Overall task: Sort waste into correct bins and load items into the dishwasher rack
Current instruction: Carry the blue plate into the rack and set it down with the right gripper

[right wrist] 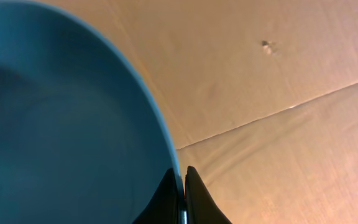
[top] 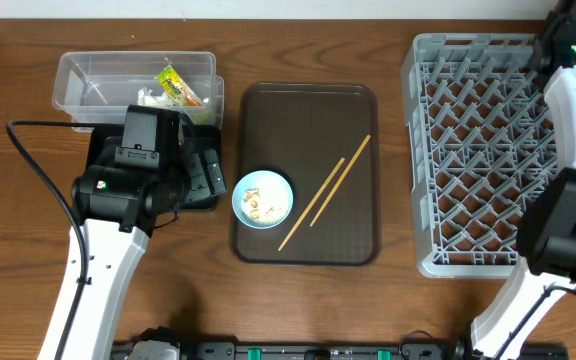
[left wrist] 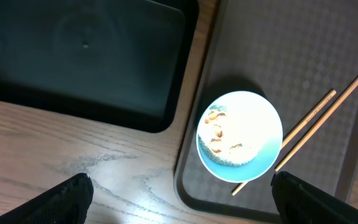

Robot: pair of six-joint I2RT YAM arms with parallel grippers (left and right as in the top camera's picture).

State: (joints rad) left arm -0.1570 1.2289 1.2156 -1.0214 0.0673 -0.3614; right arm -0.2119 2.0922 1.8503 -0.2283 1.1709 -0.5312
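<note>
- Clamping the very lip of the dark-blue plate (right wrist: 61, 124), the right gripper (right wrist: 181, 182) has its two fingers pressed together with only the thin rim between them. Such a shallow hold, I judge, could let the plate pivot if it is swung fast.
- Loading it well probably means carrying the plate slowly and on edge over the dishwasher rack (top: 488, 150). It should then be lined up with a lane between the pegs and lowered until its bottom edge seats, before the fingers part.
- The right wrist view shows only a plain tan surface with a seam behind the plate. The plate itself does not show overhead, so how it stands relative to the rack cannot be told.
- The right arm's own links cross the rack's right side, so a lane toward the middle or left looks easier to reach.
- The left gripper (left wrist: 182, 190) has its fingers wide apart and holds nothing. It hovers where the black tray (left wrist: 79, 56), the bare table (left wrist: 73, 149) and the brown serving tray (top: 308, 120) meet.
- The light-blue bowl (left wrist: 240, 137) sits on the brown tray by its left edge, with food bits (left wrist: 219, 134) inside.
- The chopsticks (left wrist: 316, 124) lie slantwise just to the bowl's right. One end passes close by the bowl, and whether they touch is unclear.
- The clear tub (top: 88, 80) stands beyond the black tray and holds the yellow-green wrapper (top: 178, 85) and white paper (top: 148, 97).
- No cups show in any view.
</note>
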